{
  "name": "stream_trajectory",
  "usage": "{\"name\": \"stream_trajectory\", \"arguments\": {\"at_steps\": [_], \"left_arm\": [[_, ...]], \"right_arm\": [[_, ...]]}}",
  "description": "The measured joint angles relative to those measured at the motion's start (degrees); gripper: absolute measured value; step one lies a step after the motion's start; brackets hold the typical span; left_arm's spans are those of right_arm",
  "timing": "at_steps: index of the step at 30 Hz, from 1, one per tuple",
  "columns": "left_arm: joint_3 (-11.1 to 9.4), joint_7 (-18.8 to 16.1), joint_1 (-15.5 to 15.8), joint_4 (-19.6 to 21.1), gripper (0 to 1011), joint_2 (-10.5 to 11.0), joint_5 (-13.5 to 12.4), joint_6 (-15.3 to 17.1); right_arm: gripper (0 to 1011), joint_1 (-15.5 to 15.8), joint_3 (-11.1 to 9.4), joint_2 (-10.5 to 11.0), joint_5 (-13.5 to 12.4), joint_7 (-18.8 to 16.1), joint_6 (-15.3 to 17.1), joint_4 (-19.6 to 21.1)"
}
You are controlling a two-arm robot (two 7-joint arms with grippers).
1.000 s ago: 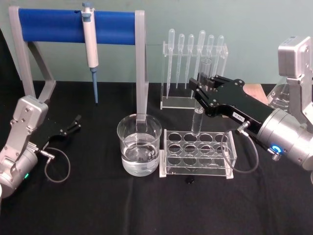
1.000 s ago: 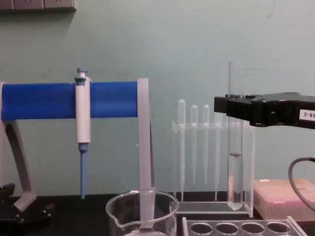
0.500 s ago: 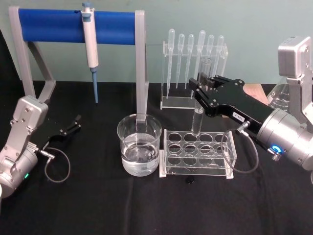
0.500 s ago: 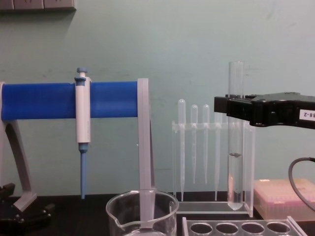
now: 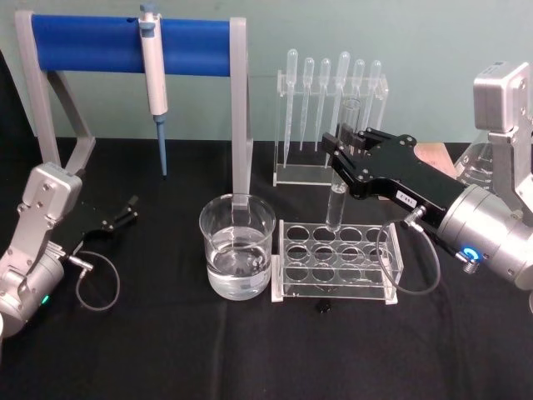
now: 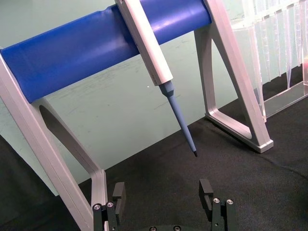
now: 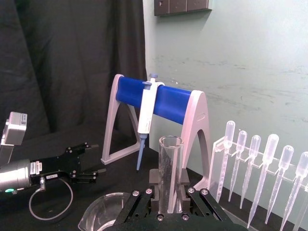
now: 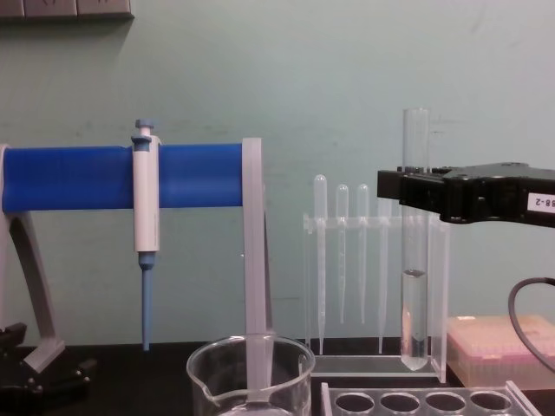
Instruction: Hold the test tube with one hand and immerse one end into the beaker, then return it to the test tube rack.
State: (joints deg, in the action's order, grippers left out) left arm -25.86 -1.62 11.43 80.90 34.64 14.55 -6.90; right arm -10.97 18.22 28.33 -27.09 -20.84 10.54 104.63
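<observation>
At nine o'clock on the table the left gripper (image 5: 127,210) rests idle, its fingers (image 6: 118,192) spread with nothing between them. Toward the middle stands the beaker (image 5: 218,250), part full of clear liquid, touching or just beside the rack (image 5: 333,281), which sits at its three o'clock with every visible hole vacant.

The tube (image 5: 336,204) hangs upright over the rack's back row, toward twelve o'clock of the rack. From the chest view its round bottom is clear above the rack top, and a little liquid sits in its lower part. The right gripper (image 5: 343,157) reaches in from three o'clock and pinches the tube on its upper part, with the open rim standing free above the fingers.

The tube looks like thin, stiff glass: light, smooth, probably slippery where wet, and likely to crack if knocked on the beaker's rim or a hole's edge. The present hold seems the right one, high on the straight wall below the rim, leaving the long lower end free to dip. Pressure should be firm but not crushing, and the tube kept vertical.
</observation>
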Motion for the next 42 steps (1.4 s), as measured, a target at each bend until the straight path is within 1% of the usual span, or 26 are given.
{"name": "stream_trajectory", "arguments": {"at_steps": [24,26,29,30,33,34,35,36,39,40,42], "left_arm": [[0.0,0.0,0.0,0.0,1000,0.0,0.0,0.0],[0.0,0.0,0.0,0.0,1000,0.0,0.0,0.0],[0.0,0.0,0.0,0.0,1000,0.0,0.0,0.0],[0.0,0.0,0.0,0.0,1000,0.0,0.0,0.0],[0.0,0.0,0.0,0.0,1000,0.0,0.0,0.0],[0.0,0.0,0.0,0.0,1000,0.0,0.0,0.0],[0.0,0.0,0.0,0.0,1000,0.0,0.0,0.0],[0.0,0.0,0.0,0.0,1000,0.0,0.0,0.0],[0.0,0.0,0.0,0.0,1000,0.0,0.0,0.0],[0.0,0.0,0.0,0.0,1000,0.0,0.0,0.0],[0.0,0.0,0.0,0.0,1000,0.0,0.0,0.0]], "right_arm": [[227,-0.05,0.07,0.0,-0.01,0.01,0.0,0.0],[227,-0.64,0.58,-0.29,-0.06,0.03,0.0,0.01],[227,-2.09,1.85,-1.14,-0.06,-0.01,0.15,0.01],[227,-3.0,2.58,-1.75,-0.06,-0.22,0.16,-0.18],[227,-4.27,3.81,-2.73,-0.08,-0.59,0.16,-0.79],[227,-5.31,4.74,-3.48,-0.08,-0.85,0.14,-1.45],[227,-5.82,5.24,-3.87,-0.07,-0.97,0.12,-1.84],[227,-6.88,6.26,-4.69,0.03,-1.23,0.02,-2.67],[227,-8.28,7.7,-5.89,0.33,-1.55,-0.32,-4.33],[227,-9.18,8.61,-6.73,0.6,-1.79,-0.8,-5.62],[227,-10.24,9.65,-7.78,1.02,-2.16,-1.74,-7.49]]}}
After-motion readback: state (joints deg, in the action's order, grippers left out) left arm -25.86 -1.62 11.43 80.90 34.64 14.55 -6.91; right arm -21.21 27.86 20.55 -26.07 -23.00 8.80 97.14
